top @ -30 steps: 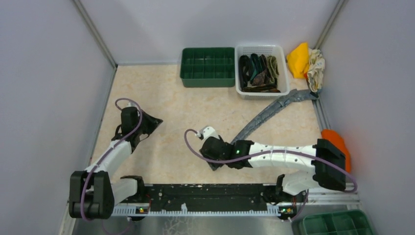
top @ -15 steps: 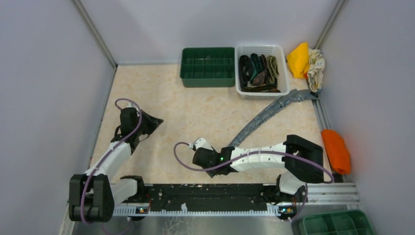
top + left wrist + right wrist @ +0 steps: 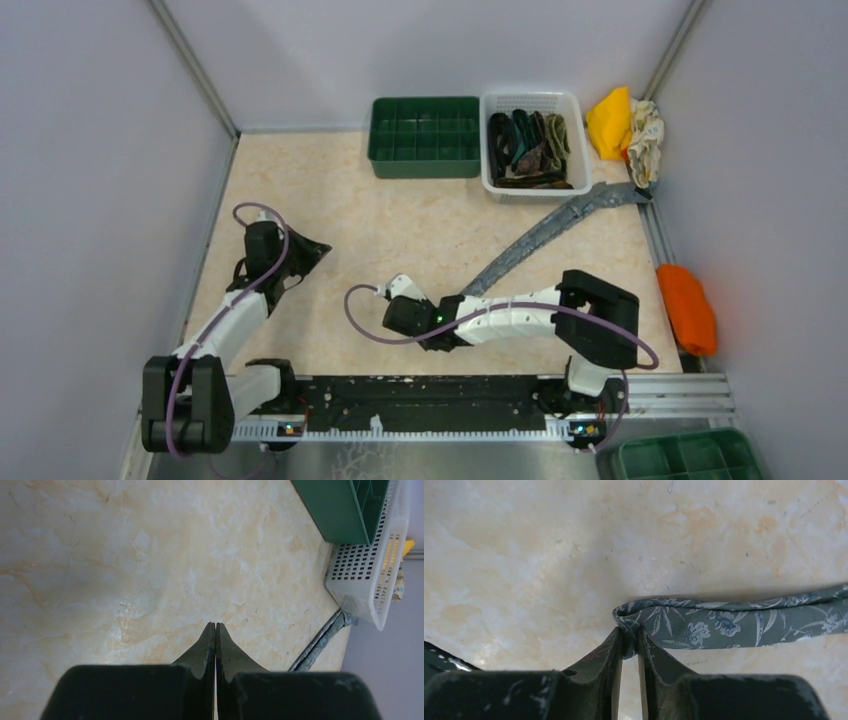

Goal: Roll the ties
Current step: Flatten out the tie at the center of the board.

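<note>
**Mia:** Where is the grey tie (image 3: pixel 545 232) now?

**Ben:** It lies long and flat across the counter (image 3: pixel 350 200). Its wide end is by the corner of the white basket (image 3: pixel 530 97). Its thin end is pinched tight in the right gripper (image 3: pixel 630 635), and the tip is bent over there.

**Mia:** Did anything move?

**Ben:** Yes. The right arm has slid left, closer to the near edge. The thin end stayed about where it was. The wide end stayed put, so the tie is stretched out about as far as before.

**Mia:** Is it rolled yet?

**Ben:** No. I think it is only being laid out. The bent tip may be the start of a roll.

**Mia:** And the other gripper?

**Ben:** The left gripper (image 3: pixel 215 627) is squeezed closed on nothing, well apart from the tie. The other ties (image 3: pixel 528 150) sit heaped in the basket.

**Mia:** Any words to read?

**Ben:** None. The tie only has small flowers and leaves on it.
</note>
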`<action>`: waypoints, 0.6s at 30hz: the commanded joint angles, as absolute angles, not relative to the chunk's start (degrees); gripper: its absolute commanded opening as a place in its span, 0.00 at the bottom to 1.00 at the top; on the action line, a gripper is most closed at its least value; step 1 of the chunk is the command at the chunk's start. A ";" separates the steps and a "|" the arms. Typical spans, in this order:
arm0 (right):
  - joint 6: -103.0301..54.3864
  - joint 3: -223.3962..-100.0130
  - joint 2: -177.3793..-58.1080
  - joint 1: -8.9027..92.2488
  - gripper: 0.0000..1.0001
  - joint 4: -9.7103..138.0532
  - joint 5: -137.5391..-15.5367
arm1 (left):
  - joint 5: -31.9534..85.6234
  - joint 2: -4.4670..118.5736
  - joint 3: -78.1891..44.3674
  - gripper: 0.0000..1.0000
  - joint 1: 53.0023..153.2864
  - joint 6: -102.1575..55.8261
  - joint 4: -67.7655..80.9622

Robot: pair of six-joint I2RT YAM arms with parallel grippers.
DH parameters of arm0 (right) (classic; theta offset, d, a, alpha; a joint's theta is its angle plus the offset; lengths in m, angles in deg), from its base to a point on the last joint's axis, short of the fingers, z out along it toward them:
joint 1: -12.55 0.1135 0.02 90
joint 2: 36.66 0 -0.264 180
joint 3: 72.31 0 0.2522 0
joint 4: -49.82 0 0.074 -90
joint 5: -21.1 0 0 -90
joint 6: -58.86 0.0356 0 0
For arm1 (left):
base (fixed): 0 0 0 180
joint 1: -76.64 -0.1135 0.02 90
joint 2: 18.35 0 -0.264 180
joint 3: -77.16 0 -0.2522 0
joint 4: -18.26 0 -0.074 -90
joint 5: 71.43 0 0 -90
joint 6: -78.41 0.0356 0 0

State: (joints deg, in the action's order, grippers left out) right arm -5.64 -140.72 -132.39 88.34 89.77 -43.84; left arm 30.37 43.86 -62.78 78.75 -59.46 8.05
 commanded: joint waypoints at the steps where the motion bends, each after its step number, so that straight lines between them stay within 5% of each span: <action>1: -8.87 -144.33 -131.56 84.47 0.16 81.27 -51.12 | 26.79 43.46 -61.23 0.00 77.68 -58.97 8.54; 18: -5.57 -143.03 -135.46 65.57 0.14 58.72 -95.22 | 26.76 43.23 -58.62 0.00 77.04 -53.65 8.73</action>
State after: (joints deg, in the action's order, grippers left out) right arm -8.37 -145.55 -136.04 70.37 68.96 -82.28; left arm 24.11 42.99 -61.42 77.46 -56.49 7.78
